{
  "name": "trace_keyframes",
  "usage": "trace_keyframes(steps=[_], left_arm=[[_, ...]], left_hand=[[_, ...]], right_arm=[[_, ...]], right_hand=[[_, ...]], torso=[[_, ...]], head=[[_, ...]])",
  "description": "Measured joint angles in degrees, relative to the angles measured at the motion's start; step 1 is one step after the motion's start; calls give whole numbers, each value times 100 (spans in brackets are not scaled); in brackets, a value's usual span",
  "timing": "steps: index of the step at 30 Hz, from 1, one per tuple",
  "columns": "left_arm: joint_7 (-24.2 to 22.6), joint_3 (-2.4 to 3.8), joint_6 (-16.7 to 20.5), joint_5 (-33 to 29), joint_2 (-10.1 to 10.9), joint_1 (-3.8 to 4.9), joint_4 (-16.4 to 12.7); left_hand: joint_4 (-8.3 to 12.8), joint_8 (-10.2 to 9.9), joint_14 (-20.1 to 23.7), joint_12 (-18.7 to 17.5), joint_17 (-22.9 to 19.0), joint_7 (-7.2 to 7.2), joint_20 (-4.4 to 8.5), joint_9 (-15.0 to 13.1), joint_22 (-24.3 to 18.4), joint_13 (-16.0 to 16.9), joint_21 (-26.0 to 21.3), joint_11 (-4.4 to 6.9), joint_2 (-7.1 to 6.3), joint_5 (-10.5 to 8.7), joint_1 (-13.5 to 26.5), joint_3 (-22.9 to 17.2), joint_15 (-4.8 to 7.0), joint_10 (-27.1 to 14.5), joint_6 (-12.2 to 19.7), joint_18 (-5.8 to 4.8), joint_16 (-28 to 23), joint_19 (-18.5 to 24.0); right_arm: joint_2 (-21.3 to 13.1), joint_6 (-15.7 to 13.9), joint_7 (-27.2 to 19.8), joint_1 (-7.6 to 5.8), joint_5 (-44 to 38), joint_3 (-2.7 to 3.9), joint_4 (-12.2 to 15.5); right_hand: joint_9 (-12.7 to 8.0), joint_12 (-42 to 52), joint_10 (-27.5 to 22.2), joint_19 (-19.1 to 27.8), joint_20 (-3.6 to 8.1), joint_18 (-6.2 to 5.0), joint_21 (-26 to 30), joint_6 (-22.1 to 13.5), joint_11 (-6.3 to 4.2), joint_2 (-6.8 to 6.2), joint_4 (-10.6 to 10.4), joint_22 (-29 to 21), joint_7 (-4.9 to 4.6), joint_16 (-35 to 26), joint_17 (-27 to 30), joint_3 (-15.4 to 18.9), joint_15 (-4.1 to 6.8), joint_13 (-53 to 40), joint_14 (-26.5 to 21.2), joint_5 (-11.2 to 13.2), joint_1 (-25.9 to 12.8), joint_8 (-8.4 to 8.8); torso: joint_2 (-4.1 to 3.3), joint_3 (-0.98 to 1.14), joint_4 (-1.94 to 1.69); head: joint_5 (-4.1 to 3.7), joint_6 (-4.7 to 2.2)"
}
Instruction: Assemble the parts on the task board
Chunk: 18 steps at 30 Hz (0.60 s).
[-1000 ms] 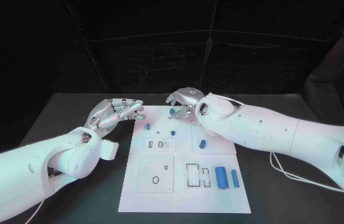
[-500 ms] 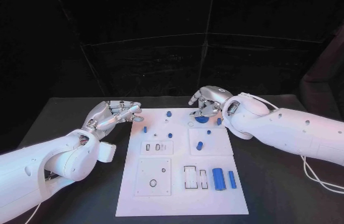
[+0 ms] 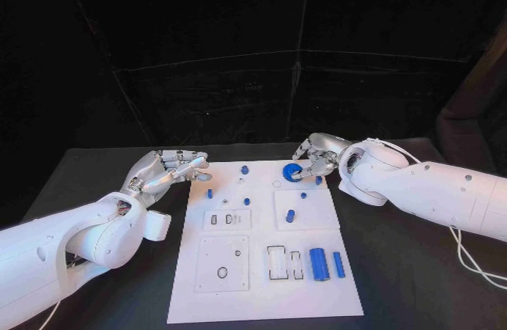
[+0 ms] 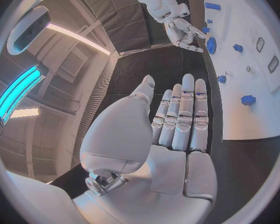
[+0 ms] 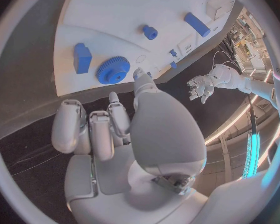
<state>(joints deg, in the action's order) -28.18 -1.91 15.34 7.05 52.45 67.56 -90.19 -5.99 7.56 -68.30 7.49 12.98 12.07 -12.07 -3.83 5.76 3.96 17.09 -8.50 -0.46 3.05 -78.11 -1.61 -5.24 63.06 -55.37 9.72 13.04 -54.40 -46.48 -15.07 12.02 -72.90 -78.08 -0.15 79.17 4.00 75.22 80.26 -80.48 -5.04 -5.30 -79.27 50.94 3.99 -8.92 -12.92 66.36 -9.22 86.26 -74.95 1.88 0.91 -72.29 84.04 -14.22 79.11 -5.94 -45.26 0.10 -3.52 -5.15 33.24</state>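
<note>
- Black table [image 3: 105,169] and dark curtains sit around our white task board [image 3: 264,286].
- Blue gear [image 3: 291,170] lies flat on it.
- Our left hand [image 3: 169,169] and right hand [image 3: 320,158] are empty, fingers apart.

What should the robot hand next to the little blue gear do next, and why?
Probably the right robot hand should close its fingers on the round blue toothed gear. The gear lies loose on the white task board right beside that hand's fingertips, and the hand holds nothing.
</note>
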Motion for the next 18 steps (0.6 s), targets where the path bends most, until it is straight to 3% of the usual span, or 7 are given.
trace_keyframes(steps=[5,18], left_arm=[[4,-2,-8,-1,-8,-2,26],[10,-2,-22,-2,-22,-3,53]], left_hand=[[0,0,0,0,3,0,0,0,-2,0,0,0,0,0,0,0,0,0,0,1,0,0],[0,0,0,0,4,0,0,0,-1,0,0,0,0,0,0,0,0,0,0,0,0,0]], right_arm=[[107,87,157,1,-17,0,-128],[179,207,386,3,-65,0,-160]], right_hand=[[0,112,20,-20,-20,0,-32,-21,21,42,-55,35,-20,21,0,-28,0,-151,0,-217,75,-33],[13,500,277,-20,-20,0,-99,72,-11,201,-32,151,31,59,1,-64,0,-266,0,-277,234,-168]], torso=[[-4,3,-6],[-5,-2,-3]], head=[[-1,19],[-2,41]])
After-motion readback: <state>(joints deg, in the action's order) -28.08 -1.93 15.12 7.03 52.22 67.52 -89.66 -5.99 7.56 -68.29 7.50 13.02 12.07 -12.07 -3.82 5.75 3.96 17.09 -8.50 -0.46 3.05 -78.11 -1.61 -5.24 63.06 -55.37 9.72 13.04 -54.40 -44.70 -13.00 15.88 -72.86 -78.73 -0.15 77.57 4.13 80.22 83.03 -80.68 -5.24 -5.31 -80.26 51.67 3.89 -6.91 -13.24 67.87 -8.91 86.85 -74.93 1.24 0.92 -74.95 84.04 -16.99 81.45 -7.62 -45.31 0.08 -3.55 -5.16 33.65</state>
